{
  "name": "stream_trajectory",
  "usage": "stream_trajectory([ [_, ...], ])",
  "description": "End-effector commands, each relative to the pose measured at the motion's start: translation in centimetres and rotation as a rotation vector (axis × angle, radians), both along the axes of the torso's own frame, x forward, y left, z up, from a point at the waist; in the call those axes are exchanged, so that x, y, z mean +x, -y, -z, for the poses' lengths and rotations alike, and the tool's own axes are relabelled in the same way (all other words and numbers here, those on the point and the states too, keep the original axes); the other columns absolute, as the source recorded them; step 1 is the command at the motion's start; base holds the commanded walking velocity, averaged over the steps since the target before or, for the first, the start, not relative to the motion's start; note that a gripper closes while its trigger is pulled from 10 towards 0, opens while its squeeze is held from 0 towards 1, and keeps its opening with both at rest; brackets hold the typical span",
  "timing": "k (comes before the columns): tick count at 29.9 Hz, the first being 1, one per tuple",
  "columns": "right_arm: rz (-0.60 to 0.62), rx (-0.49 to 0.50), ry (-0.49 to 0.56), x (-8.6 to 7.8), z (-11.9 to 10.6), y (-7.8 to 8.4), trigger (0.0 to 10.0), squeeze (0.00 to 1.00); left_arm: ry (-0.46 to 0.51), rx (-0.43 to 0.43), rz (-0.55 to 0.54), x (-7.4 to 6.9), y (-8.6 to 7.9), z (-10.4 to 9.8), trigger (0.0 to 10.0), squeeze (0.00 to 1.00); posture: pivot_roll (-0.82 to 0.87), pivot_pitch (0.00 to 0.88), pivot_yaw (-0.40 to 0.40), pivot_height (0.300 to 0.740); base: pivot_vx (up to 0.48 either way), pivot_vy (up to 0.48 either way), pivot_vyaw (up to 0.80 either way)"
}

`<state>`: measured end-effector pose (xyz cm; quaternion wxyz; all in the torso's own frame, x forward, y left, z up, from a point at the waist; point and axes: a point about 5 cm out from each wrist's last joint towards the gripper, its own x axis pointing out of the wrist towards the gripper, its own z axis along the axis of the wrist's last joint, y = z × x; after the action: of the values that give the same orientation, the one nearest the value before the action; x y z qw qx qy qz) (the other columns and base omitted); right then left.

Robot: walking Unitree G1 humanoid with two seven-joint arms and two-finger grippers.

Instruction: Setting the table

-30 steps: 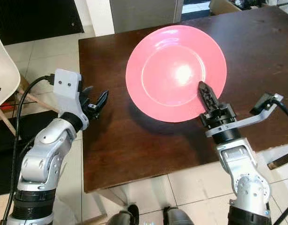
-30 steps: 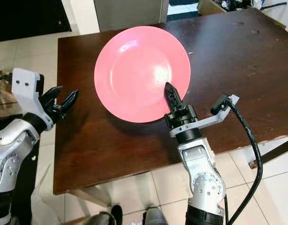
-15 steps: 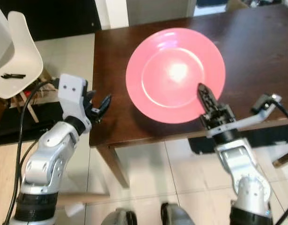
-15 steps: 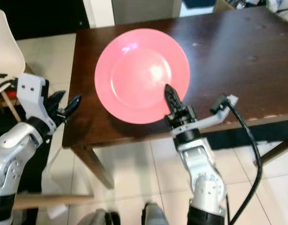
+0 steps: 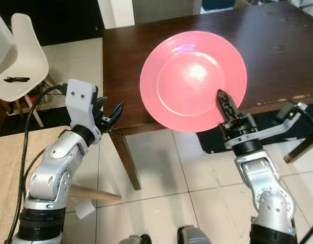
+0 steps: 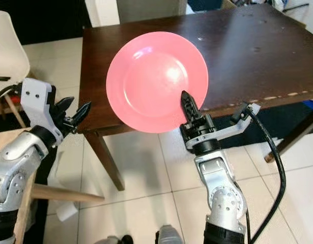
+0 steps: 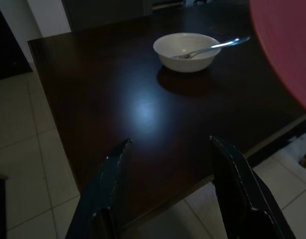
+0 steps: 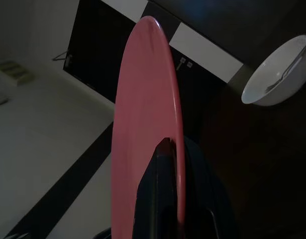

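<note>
While the robot stood on pale floor tiles short of the near edge of the dark wooden table, that table filled the upper part of the head views, its left corner leg standing on the tiles. A white chair stood off to the left beside a dark doorway, and a light wooden surface lay at the robot's left. The pink plate was held above the table's near edge, partly overhanging the floor. The right gripper pinched its near rim, one finger above and one below. The left gripper hovered off the table's left corner, over open floor, its fingers spread and holding nothing. In the left wrist view, a white bowl with a spoon sat farther in on the table top, with bare wood between it and the edge.
</note>
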<state>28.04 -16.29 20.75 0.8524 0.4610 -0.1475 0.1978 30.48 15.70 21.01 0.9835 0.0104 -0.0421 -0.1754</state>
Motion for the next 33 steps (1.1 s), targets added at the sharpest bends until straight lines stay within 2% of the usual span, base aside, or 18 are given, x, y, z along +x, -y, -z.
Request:
stream_trajectory([
  [1, -0.011, 0.002, 0.006, 0.1, -0.2, -0.4, 10.0, 0.00, -0.004, 0.017, -0.021, 0.0, -0.6, 0.2, 10.0, 0.00, -0.17, 0.093, 0.131, 0.740, 0.000, 0.000, 0.77],
  [8, -0.058, -0.048, 0.051, 0.1, -1.3, -1.0, 10.0, 0.00, 0.025, -0.055, -0.114, 0.0, -1.3, -0.3, 10.0, 0.00, -0.17, 0.087, 0.130, 0.740, 0.000, 0.000, 0.77],
  [14, -0.125, -0.094, 0.042, 0.8, -1.5, -2.1, 10.0, 0.00, 0.037, -0.079, -0.176, -0.5, -1.8, 0.2, 10.0, 0.00, -0.18, 0.084, 0.044, 0.740, 0.000, 0.000, 0.76],
  [16, -0.170, -0.110, 0.039, 1.2, -1.7, -2.7, 10.0, 0.00, 0.053, -0.098, -0.206, -0.6, -1.6, 0.2, 10.0, 0.00, -0.17, 0.081, -0.018, 0.740, 0.000, 0.000, 0.76],
  [24, -0.235, -0.147, 0.036, 2.4, -2.6, -3.3, 10.0, 0.00, 0.108, -0.119, -0.249, -0.9, -0.6, 0.0, 10.0, 0.00, -0.18, 0.076, -0.100, 0.740, 0.000, 0.000, 0.76],
  [28, -0.243, -0.157, 0.042, 2.8, -2.9, -3.2, 10.0, 0.00, 0.130, -0.114, -0.241, -0.5, 0.3, -0.4, 10.0, 0.00, -0.17, 0.081, -0.093, 0.740, 0.000, 0.000, 0.76],
  [33, -0.242, -0.144, 0.052, 3.1, -2.9, -3.4, 10.0, 0.00, 0.151, -0.104, -0.227, -0.3, 0.5, -1.0, 10.0, 0.00, -0.14, 0.073, -0.067, 0.740, 0.000, 0.000, 0.76],
])
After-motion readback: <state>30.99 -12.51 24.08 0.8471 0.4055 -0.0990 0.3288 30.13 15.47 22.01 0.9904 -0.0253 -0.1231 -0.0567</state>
